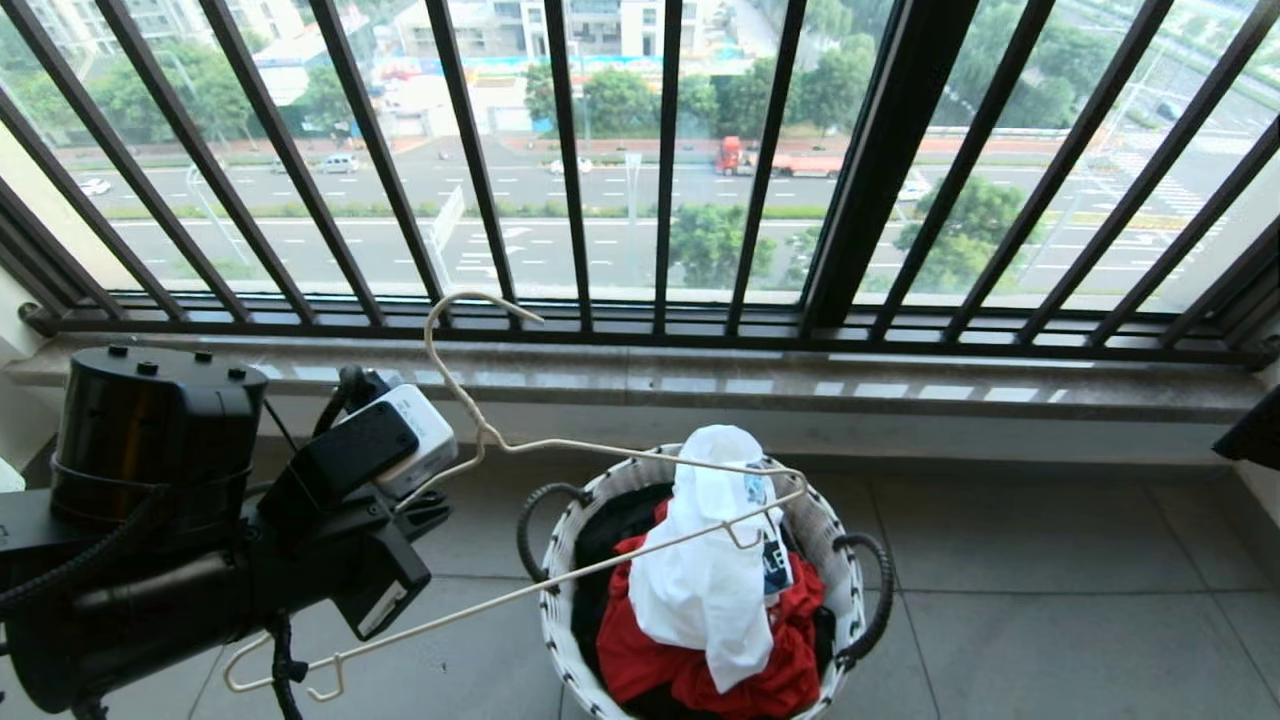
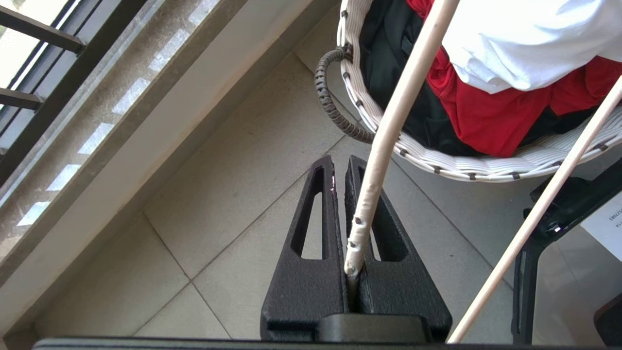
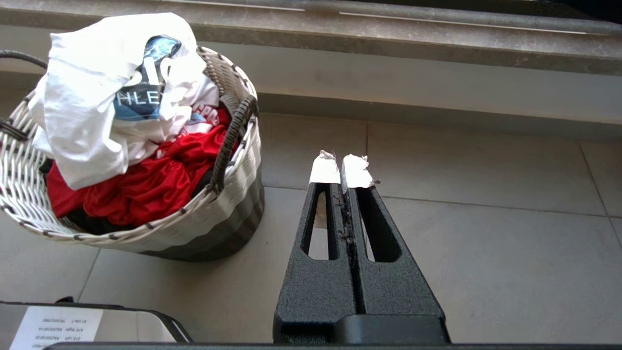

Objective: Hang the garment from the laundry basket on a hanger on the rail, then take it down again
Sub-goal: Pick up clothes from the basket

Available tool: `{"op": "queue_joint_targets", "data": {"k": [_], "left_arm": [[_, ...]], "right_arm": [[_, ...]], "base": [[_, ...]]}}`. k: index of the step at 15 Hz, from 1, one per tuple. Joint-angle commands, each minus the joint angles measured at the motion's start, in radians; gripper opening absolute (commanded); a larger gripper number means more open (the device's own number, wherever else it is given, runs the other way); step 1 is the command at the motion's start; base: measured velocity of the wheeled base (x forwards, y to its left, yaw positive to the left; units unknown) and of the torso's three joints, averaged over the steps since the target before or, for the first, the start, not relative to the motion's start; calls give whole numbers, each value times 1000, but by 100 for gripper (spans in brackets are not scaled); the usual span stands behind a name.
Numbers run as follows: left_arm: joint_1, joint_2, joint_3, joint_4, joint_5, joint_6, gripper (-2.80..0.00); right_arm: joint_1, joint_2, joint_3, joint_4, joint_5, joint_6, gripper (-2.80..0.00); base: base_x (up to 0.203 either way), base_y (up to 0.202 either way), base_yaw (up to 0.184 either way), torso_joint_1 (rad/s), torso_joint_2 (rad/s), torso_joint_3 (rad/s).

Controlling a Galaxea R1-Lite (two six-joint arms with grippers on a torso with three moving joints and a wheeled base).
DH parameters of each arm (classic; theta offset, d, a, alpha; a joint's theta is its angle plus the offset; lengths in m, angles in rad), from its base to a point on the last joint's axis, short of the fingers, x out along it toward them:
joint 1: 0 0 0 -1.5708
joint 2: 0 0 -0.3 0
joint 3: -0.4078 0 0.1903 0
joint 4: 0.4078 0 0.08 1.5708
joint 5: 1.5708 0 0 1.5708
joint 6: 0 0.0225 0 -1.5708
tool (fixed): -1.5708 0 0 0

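Grey floor tiles run up to a stone sill under the black window guard, with a road far below outside. Low on the left, the left pincer is clenched on the hanger, the cream wire wedged deep between its two black fingers near their base rather than at the tips; that deep seat looks chosen so the thin wire cannot swivel. From that grip the hanger lies tilted and nearly flat, its long hook curving up toward the sill and its far shoulder reaching over the laundry basket, so the notched end sits right at the cloth it is meant to enter. The garment is piled on top of the basket, bunched upright, its dark blue print half folded on the side away from the left arm; it lies over the red cloth, with the black shirt deeper down. Being uppermost, it can be lifted without dragging the others. The right pincer hangs just beside the basket on the other side, its taped tips pressed together on nothing, I judge waiting to pinch the collar. No rail shows in any view, so the hanging is still to come.
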Motion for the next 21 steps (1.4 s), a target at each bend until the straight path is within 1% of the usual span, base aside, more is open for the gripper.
{"op": "queue_joint_targets", "data": {"k": [1, 5, 8, 9, 16, 18, 19, 21], "left_arm": [[0, -5, 4, -1, 1, 4, -280], [0, -4, 7, -18, 1, 2, -280], [0, -2, 39, -107, -2, 0, -280], [0, 0, 46, -116, -2, 2, -280], [4, 21, 47, -116, 1, 1, -280], [11, 25, 45, -118, 3, 0, -280], [25, 28, 42, -118, 3, 6, -280], [27, 45, 21, -118, 10, 2, -280]], "right_arm": [[0, 0, 0, -1, 0, -1, -280], [0, 0, 0, -1, 0, -1, -280], [0, 0, 0, -1, 0, -1, -280], [0, 0, 0, 0, 0, -1, -280], [0, 0, 0, -1, 0, -1, -280], [0, 0, 0, -1, 0, -1, -280], [0, 0, 0, 0, 0, -1, -280], [0, 0, 0, 0, 0, -1, -280]], "base": [[0, 0, 0, 7, -1, -200], [0, 0, 0, 1, 2, -193], [0, 0, 0, 1, 2, -92], [0, 0, 0, 4, 3, -28], [0, 0, 0, 0, 0, 0], [0, 0, 0, 0, 0, 0], [0, 0, 0, 0, 0, 0], [0, 0, 0, 0, 0, 0]]}}
